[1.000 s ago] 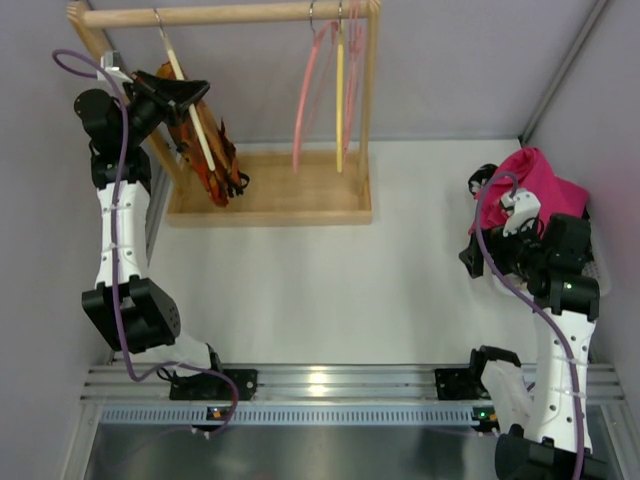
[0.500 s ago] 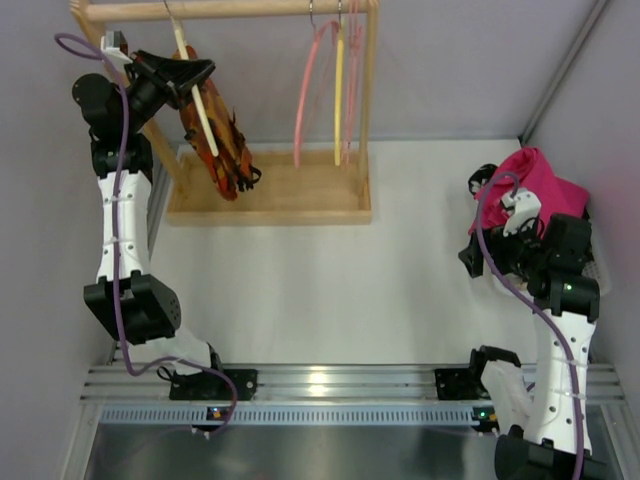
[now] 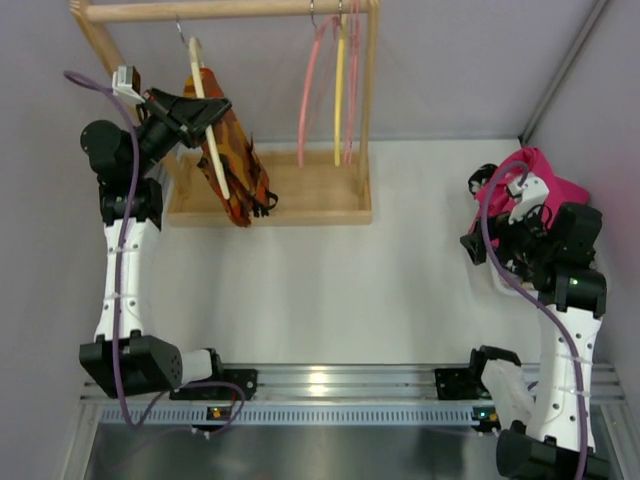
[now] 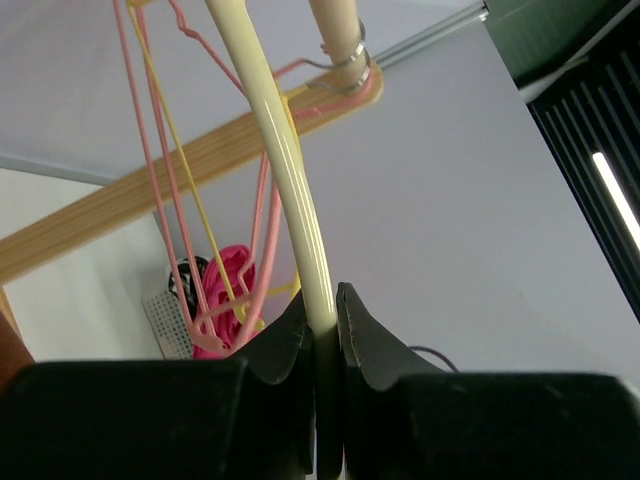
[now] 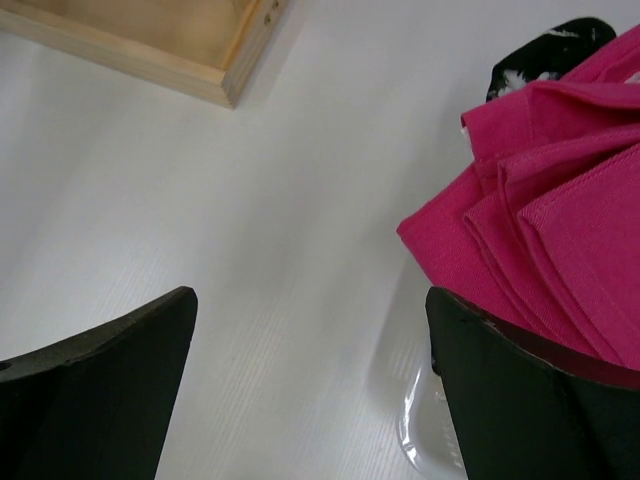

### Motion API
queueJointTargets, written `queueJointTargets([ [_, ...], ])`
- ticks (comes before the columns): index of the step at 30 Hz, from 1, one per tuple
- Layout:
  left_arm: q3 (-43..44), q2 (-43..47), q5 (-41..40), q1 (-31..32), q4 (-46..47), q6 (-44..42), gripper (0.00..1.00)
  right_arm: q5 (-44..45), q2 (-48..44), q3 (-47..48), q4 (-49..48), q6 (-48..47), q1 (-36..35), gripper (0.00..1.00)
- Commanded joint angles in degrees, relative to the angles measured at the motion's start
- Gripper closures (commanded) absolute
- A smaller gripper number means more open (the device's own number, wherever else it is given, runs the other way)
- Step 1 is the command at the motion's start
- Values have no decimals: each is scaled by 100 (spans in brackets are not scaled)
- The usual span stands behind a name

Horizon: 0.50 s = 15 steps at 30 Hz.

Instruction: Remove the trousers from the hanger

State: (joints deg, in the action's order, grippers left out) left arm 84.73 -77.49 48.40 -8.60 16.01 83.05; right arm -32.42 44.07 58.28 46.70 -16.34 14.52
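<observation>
Off rail [image 3: 230, 11]: one hanger [image 3: 212, 140] with trousers [image 3: 238, 155], clamped in left jaws; on rail: three bare hangers [image 3: 340, 90]; right jaws apart.

Soft, even light fills the overhead view: the white table [image 3: 400, 280] shows only faint shadows, and a glare spot sits on the metal rail [image 3: 318, 385]. A light strip [image 4: 612, 200] glows in the left wrist view. Both the left claw [image 4: 322, 312] and the right claw [image 5: 310, 330] look black, underexposed and slightly blurred.

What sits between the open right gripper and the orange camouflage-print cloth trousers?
Top external view: bare white table, then the wooden rack's base tray, before the trousers.
</observation>
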Motion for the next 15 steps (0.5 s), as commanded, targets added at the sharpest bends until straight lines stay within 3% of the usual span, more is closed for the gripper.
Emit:
queueJointTargets([
  [1,-219,1024,-68,16,1572,-219,100,-492,101,438,-757,139,59,1],
  [6,-1114,1710,-94,16,1572,88,100,-1090,58,650,-1548,770,42,1],
  [8,-1634,2113,-138,16,1581,115,100,-1196,-161,457,-2300,1061,33,1],
  [15,-2171,2695,-393,16,1581,510,100,-1153,-470,78,-4034,2117,-334,0],
])
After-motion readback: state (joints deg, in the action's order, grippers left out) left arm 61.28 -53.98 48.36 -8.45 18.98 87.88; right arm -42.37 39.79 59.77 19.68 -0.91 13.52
